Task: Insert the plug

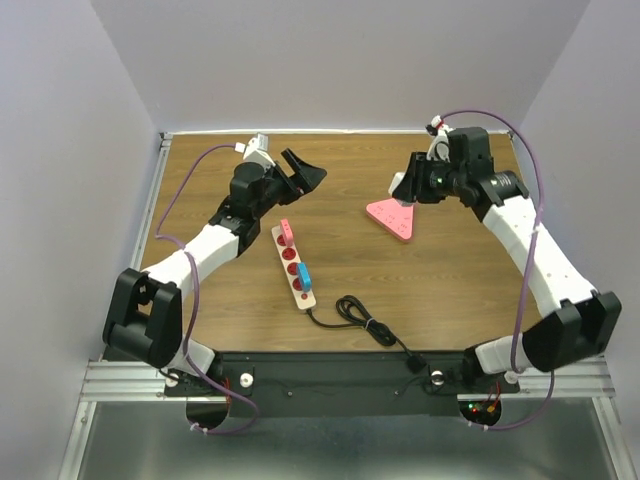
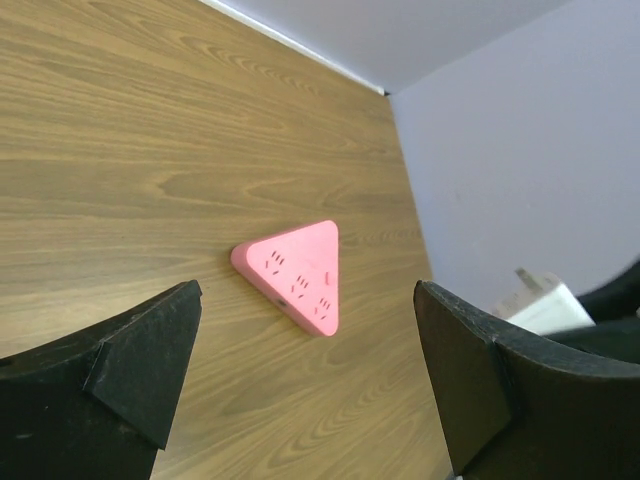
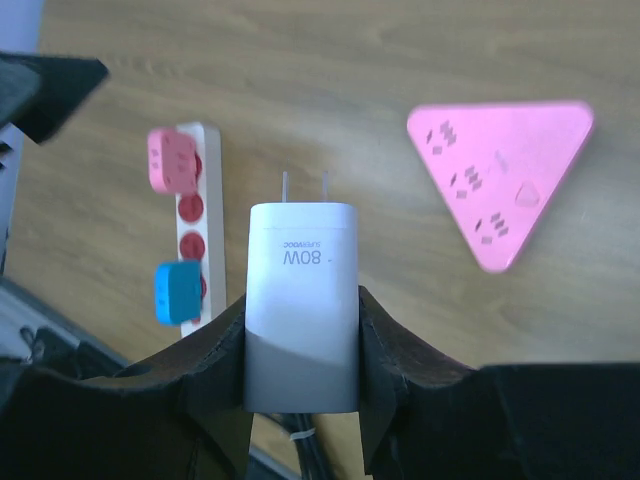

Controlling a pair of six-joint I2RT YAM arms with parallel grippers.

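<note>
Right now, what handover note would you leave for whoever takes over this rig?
Left hand: open, empty, raised over the back of the table.
Right hand: shut on the white charger, prongs bare, in the air by the pink triangular strip.
White strip: centre-left, with a pink plug and a blue plug in it.
Done: charger in hand.
Left: line up the prongs and push them into a socket.

Wood-grain table (image 1: 460, 280): pink triangular outlet block (image 1: 391, 219) right of centre, white power strip (image 1: 293, 266) left of centre, black cord (image 1: 365, 322) coiled near front edge.
</note>
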